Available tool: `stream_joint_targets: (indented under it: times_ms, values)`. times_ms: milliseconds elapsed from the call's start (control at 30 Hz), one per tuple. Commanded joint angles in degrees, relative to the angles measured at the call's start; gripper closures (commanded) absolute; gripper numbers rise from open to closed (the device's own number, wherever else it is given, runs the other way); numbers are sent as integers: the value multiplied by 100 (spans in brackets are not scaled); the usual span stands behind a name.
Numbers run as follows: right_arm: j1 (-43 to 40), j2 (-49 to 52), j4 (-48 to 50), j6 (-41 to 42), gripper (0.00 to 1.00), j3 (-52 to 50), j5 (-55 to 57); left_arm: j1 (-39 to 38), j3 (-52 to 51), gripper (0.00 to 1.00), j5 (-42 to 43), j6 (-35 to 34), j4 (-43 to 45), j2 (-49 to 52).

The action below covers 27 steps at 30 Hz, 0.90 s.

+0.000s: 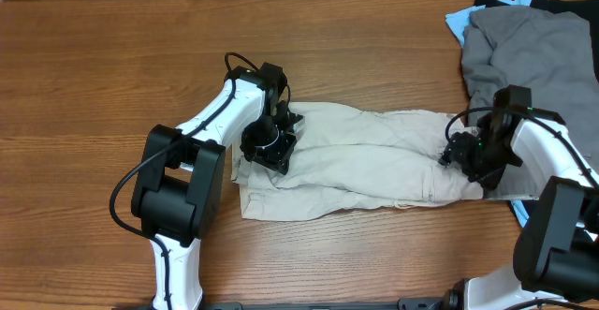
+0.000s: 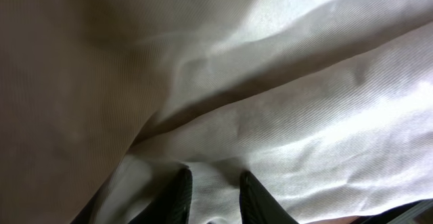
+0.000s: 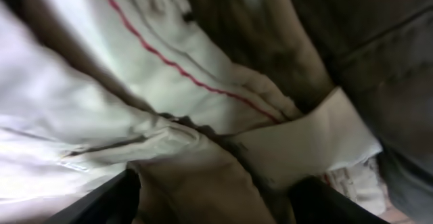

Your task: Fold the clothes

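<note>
Two arms reach down onto the beige shorts (image 1: 365, 160), which lie stretched sideways across the middle of the wooden table (image 1: 112, 66). The left gripper (image 1: 271, 146) presses on their left end. Its fingers (image 2: 181, 191) stand narrowly apart with cloth between them, and I cannot tell whether they pinch it. The right gripper (image 1: 459, 151) sits at the right end, fingers (image 3: 125, 193) spread wide around bunched fabric. A grey garment (image 1: 533, 48) is heaped at the far right corner, over light-blue (image 1: 460, 20) and black pieces (image 1: 562, 1).

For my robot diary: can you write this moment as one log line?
left gripper: on beige shorts | right gripper: open, at opposite end
</note>
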Motion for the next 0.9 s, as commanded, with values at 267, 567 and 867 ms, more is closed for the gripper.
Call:
stream_joint_targets:
  times_ms: [267,567,867]
  values:
    - [-7,-44,4,68,9,-96,-227,-24,-706,82,61,-435,782,-33]
    - [-7,-48,-37,68,9,260,-428,-26,-1495,96,-382,-861,1784,-33]
    - [-7,-48,-192,66,7,470,-420,302,-1816,96,-2094,-1482,1996,-33]
